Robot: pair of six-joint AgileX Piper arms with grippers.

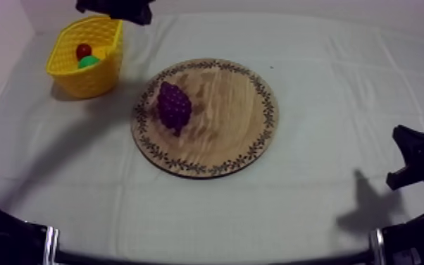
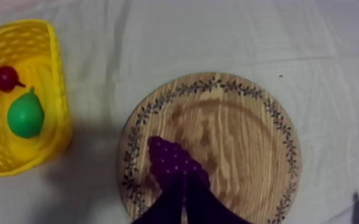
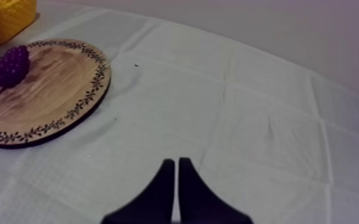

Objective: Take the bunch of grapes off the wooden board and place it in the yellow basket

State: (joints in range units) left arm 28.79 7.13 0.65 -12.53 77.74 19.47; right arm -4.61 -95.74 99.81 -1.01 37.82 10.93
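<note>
The bunch of grapes (image 1: 174, 106) is coloured a deep purple. The wooden board (image 1: 236, 120) is marked by light brown grain with darker streaks, and its rim is ringed with a dark leafy garland. The basket (image 1: 91, 77) is coloured bright yellow, with a woven lattice on its walls. A green pear (image 2: 25, 115) and a small red fruit (image 2: 5, 78) are seen in it. The tabletop (image 1: 341, 84) is covered by a grey-white cloth (image 3: 247, 89). The right tool (image 3: 176, 162) is coloured black.
</note>
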